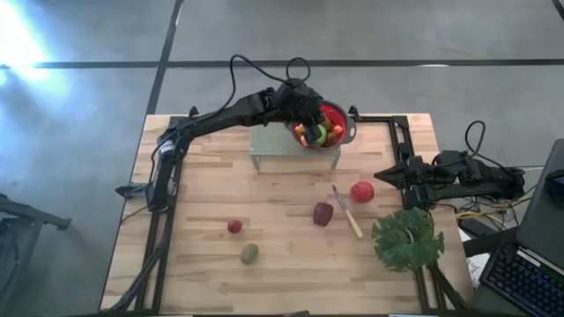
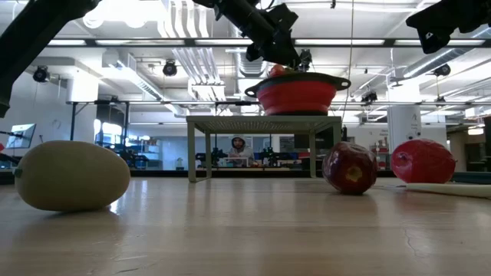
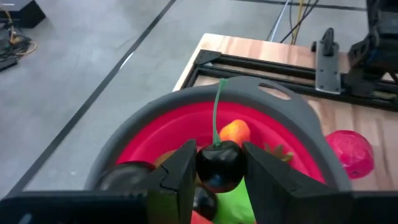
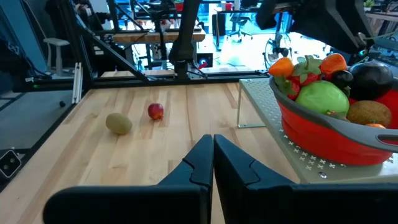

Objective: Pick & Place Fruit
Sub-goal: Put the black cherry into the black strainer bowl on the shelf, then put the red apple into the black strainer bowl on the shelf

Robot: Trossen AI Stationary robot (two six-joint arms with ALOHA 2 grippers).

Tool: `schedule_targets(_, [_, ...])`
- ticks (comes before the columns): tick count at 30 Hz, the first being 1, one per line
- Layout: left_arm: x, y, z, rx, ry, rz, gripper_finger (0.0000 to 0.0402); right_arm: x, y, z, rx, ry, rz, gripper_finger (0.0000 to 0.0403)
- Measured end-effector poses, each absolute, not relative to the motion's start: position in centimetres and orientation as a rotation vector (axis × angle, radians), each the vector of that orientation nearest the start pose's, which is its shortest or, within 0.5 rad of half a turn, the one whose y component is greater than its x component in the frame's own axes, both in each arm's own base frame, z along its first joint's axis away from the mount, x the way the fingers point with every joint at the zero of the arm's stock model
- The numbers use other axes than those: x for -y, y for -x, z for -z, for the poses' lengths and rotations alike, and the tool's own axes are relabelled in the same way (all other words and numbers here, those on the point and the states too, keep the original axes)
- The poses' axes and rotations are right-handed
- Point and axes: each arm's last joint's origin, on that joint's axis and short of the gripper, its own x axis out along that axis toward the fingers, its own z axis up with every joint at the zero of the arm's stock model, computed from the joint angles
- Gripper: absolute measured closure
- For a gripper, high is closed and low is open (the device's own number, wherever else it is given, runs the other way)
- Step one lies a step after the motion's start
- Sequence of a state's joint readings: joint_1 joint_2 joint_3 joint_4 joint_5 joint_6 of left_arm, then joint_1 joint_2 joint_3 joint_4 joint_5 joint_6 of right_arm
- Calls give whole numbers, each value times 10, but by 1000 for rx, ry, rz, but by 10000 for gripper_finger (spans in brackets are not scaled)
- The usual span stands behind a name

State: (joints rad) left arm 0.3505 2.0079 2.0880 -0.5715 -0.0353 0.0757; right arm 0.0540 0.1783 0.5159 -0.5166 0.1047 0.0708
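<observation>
- left tool [image 3: 219,168]: positioned over the red bowl [image 1: 338,117], fingers clamped on a dark cherry [image 3: 219,165] with a green stem; the cherry hangs above the fruit already in the bowl.
- red bowl: grey-rimmed, stands on a small perforated metal stand [image 1: 294,148] near the far edge of the counter [image 1: 211,264]; it contains a green apple [image 4: 321,99], a kiwi [image 4: 368,112], orange pieces and dark fruit, piled near rim height.
- right tool [image 4: 212,155]: fingers fully closed with nothing between them, parked at the right edge of the counter, well apart from the bowl.
- loose fruit on the counter: a red apple [image 1: 361,191] and a dark maroon fruit [image 1: 323,213] right of centre, with a slim knife [image 1: 346,212] lying between them; a small red fruit [image 1: 234,226] and a kiwi [image 1: 250,254] nearer the front.
- green leaf [image 1: 407,239]: lies at the front right corner, overlapping the frame rail.
- open room: the left half of the counter (but for the small red fruit and the kiwi) and the strip in front of the stand are bare wood; black frame rails run along the left and right edges.
</observation>
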Motion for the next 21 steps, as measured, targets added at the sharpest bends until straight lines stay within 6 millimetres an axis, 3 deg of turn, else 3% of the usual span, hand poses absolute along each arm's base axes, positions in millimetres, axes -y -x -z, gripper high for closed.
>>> schedule_targets(9, [-162,-427,-373,-516,-4,-375,261,-1,-67,-271,-177,-56,57,394])
schedule_targets(16, [-161,-426,-371,-547,-27,-373,217,-1,-67,-271,-176,-56,57,394])
schedule_targets(21, [-151,-408,-385,-654,-60,-330,203,-1,-66,-271,-176,-56,57,394])
